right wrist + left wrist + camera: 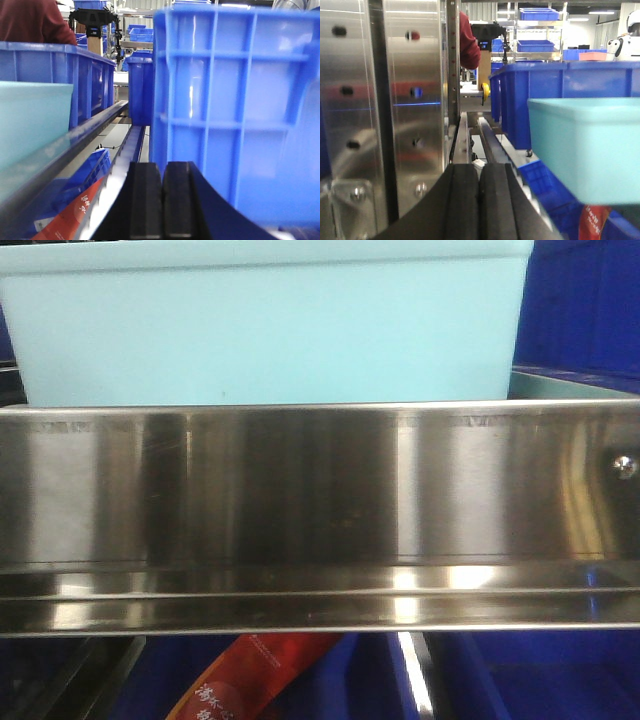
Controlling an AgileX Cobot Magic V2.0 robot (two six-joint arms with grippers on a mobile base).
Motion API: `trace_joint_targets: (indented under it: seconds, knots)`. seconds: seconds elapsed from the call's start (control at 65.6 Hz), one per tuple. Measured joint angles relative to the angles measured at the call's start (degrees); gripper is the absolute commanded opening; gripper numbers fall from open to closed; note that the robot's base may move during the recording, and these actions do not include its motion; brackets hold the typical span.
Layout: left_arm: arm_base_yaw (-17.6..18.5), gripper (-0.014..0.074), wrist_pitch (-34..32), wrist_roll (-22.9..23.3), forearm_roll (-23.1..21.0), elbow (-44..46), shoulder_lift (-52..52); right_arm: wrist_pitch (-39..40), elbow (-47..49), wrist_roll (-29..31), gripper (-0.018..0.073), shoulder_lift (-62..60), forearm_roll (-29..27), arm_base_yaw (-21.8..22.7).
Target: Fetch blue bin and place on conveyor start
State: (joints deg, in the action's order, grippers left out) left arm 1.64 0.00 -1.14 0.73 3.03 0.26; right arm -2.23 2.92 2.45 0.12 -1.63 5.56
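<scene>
The pale cyan bin (pixel 270 325) stands on a shelf just behind a shiny steel rail (pixel 320 500), filling the top of the front view. It shows at the right of the left wrist view (pixel 590 145) and at the left edge of the right wrist view (pixel 30 120). My left gripper (pixel 479 175) is shut and empty, left of the bin, beside a steel upright. My right gripper (pixel 162 175) is shut and empty, right of the bin, next to a dark blue crate. The conveyor belt is out of view.
Dark royal-blue crates (pixel 560 90) stand behind the bin, and a large one (pixel 235 110) is close on the right. A perforated steel post (pixel 385 110) is at the left. A red packet (pixel 250 680) lies in a blue crate below the rail. A person in red (pixel 35 22) stands beyond.
</scene>
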Motion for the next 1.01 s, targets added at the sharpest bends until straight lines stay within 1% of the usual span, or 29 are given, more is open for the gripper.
trace_joint_targets:
  seconds: [0.168, 0.29, 0.427, 0.488, 0.625, 0.777, 0.884, 1.006]
  knots:
    - [0.00, -0.0111, 8.07, 0.00, 0.00, 9.97, 0.10, -9.06, 9.80, 0.00, -0.0165, -0.12, 0.00, 0.00]
    - [0.00, -0.0111, 12.33, 0.00, 0.00, 16.69, 3.22, -15.31, 16.81, 0.00, -0.0165, 1.33, 0.00, 0.00]
    - [0.00, -0.0111, 17.36, 0.00, 0.00, 24.83, 10.27, -21.80, 24.69, 0.00, -0.0165, 7.28, -0.04, 0.00]
    - [0.00, -0.0111, 20.76, 0.00, 0.00, 29.03, 14.47, -24.71, 28.32, 0.00, -0.0165, 10.94, -0.04, 0.00]
    - [0.00, -0.0111, 26.88, 0.00, 0.00, 38.19, 22.52, -29.22, 36.07, 0.00, -0.0165, 19.74, -0.14, 0.00]
    - [0.00, -0.0111, 28.17, 0.00, 0.00, 43.99, 27.80, -29.90, 42.35, 0.00, -0.0165, 27.52, -0.25, 0.00]
    - [0.00, -0.0111, 28.04, 0.00, 0.00, 44.86, 29.00, -27.87, 44.01, 0.00, -0.0165, 30.63, -0.25, 0.00]
    - [0.00, -0.0111, 27.89, 0.00, 0.00, 45.09, 29.14, -26.62, 44.13, 0.00, -0.0165, 31.78, -2.15, 0.00]
